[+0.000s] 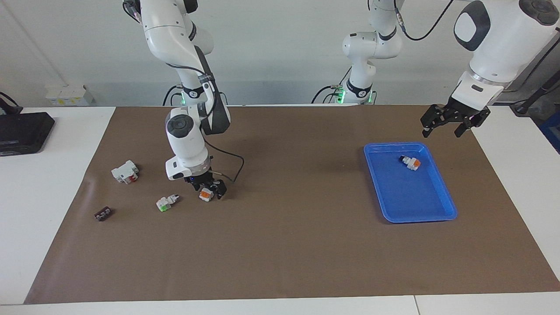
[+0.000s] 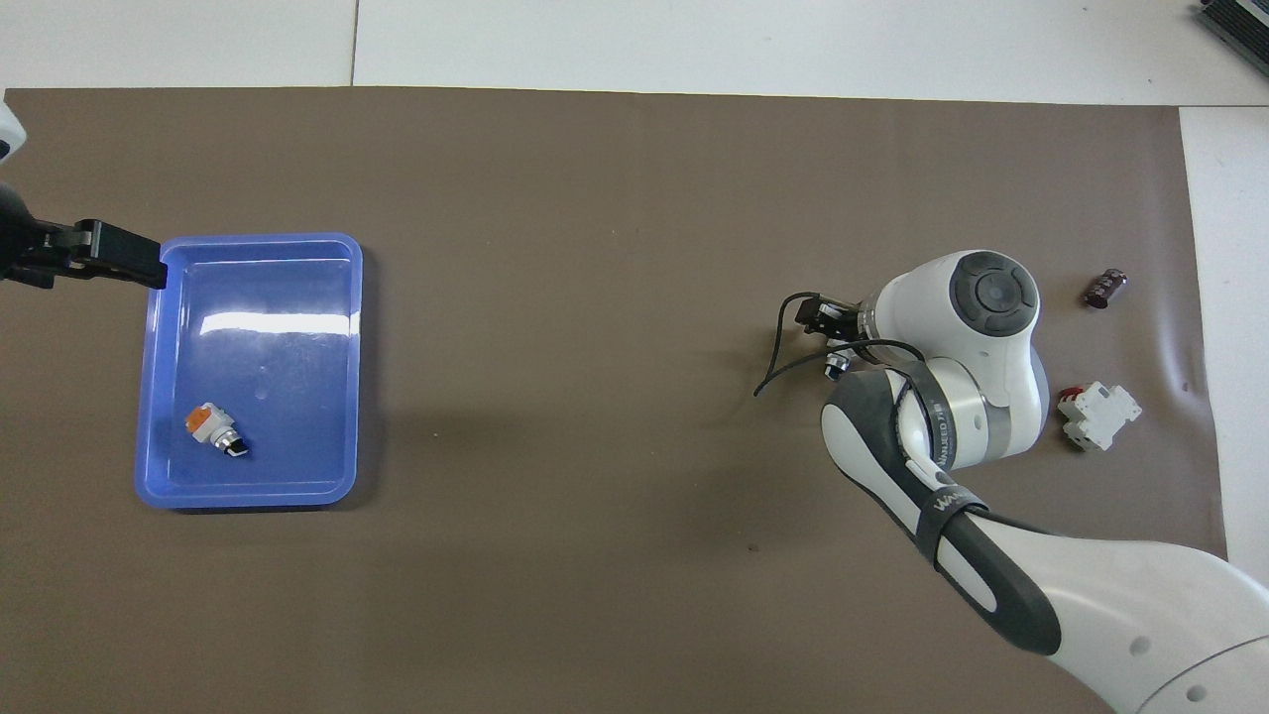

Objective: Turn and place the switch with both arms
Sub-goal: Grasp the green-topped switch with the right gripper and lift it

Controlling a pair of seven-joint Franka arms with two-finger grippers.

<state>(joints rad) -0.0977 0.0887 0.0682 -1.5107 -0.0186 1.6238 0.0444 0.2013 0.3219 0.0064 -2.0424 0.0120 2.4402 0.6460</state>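
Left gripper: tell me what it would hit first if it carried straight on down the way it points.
The left gripper hangs in the air, angled down by the tray's corner nearest the robots. Carried straight on, it would probably meet the inside of the blue tray; depth is unclear.

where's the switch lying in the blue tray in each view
Facing view: the switch lies in the blue tray, in the part nearer the robots, under the left claw.
Overhead view: the same switch sits low in the tray, toward the robots.
Shared landmark: the blue tray at the left arm's end of the table.
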